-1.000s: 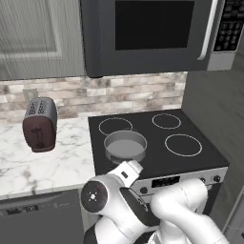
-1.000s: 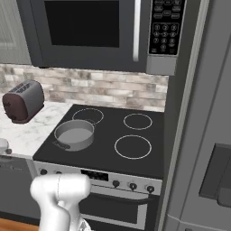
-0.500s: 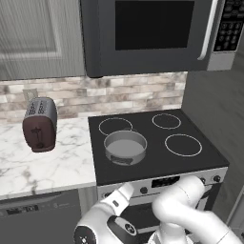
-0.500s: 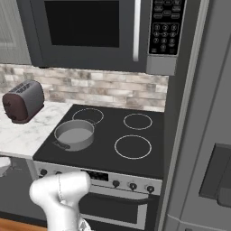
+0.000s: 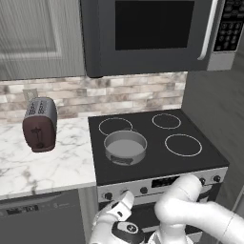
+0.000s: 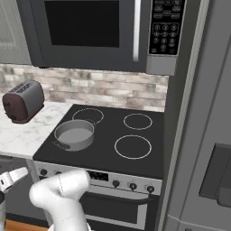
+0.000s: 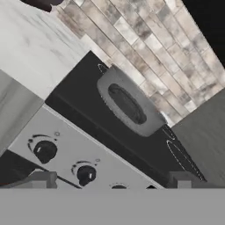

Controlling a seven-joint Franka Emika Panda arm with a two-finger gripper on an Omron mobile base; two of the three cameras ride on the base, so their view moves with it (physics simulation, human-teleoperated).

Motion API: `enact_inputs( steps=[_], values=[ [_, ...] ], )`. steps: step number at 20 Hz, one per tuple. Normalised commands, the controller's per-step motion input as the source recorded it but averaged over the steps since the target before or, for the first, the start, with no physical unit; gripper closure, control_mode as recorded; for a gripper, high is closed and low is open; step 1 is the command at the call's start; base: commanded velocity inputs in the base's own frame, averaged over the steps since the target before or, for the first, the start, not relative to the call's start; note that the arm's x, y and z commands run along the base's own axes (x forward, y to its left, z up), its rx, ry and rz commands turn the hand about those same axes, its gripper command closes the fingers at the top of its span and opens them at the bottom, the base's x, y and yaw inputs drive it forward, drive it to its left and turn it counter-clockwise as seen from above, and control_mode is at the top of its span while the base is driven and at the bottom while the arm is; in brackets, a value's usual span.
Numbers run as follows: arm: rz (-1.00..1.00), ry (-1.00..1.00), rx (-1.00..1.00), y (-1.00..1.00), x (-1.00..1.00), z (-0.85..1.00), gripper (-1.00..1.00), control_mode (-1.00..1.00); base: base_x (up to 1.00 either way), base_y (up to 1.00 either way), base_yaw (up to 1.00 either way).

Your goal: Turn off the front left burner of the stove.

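Left base view gives us the widest look: one microwave (image 5: 152, 33) hangs above one black glass stove (image 5: 157, 164), and a marble table (image 5: 47, 157) runs off to the stove's left. We count four white ring burners on the glass. The front left burner (image 5: 110, 161) lies under a single grey pan (image 5: 125, 147), so we see little of its ring; the other three rings are bare. One toaster (image 5: 39, 124) stands on the table, well apart from the stove.

On the silver front panel we count three dark knobs (image 7: 45, 150) at the left end in the hand view and three at the right end in the right base view, with a display (image 6: 101, 176) between them.

The gripper (image 7: 110, 182) sits low in front of the panel's left end, its two fingertips (image 7: 41, 180) spread wide apart and holding nothing, with the second knob from the left between them, not touched.
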Motion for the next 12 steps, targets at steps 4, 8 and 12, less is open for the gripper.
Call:
enact_inputs(
  steps=[4,8,12],
  values=[
    [0.00,-0.09,0.00,0.38,0.57,-0.44,-1.00,-1.00,0.00,0.00,0.00],
    [0.00,-0.14,0.00,0.46,0.41,-0.47,-1.00,-1.00,0.00,0.00,0.00],
    [-0.02,-0.18,-0.02,0.39,0.11,-0.46,-1.00,-1.00,0.00,0.00,0.00]
  ],
)
